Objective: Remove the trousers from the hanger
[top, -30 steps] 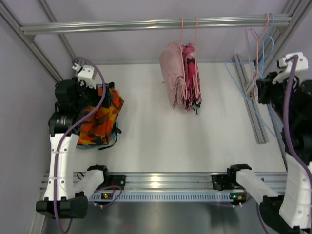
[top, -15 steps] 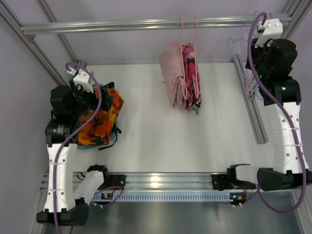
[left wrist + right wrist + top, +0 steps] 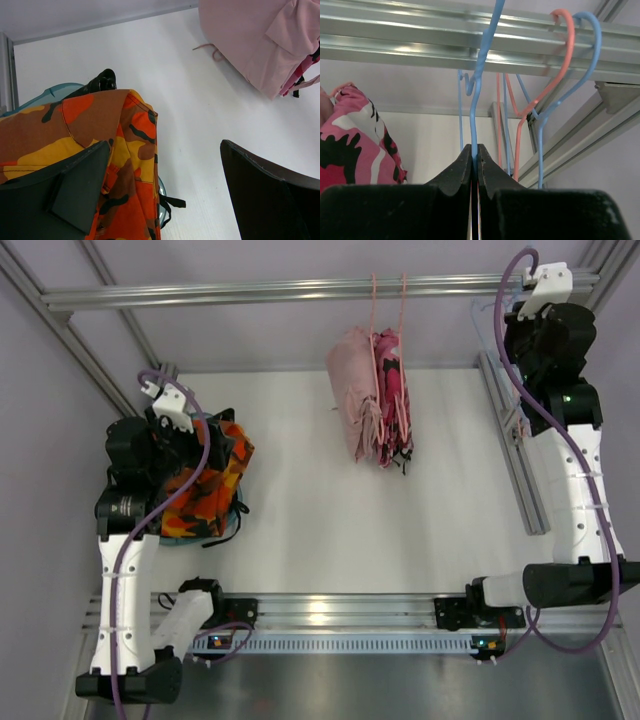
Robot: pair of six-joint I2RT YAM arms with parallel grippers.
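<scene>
Orange trousers [image 3: 205,485] lie on the counter [image 3: 320,530] under wide-open, empty left fingers [image 3: 165,145]; pink trousers [image 3: 355,405] hang from the rail [image 3: 250,290], not yet removed; right fingers [image 3: 475,155] pinch a bare blue hanger [image 3: 472,115] there

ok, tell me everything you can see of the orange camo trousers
The orange camo trousers are soft cloth, orange with brown, yellow and black blotches, with a seam showing. They lie in a crumpled heap on the left side of the white table. A blue-green edge and black straps poke out from beneath them. The open left gripper is right above the heap; whether it touches the cloth can't be told.
</scene>
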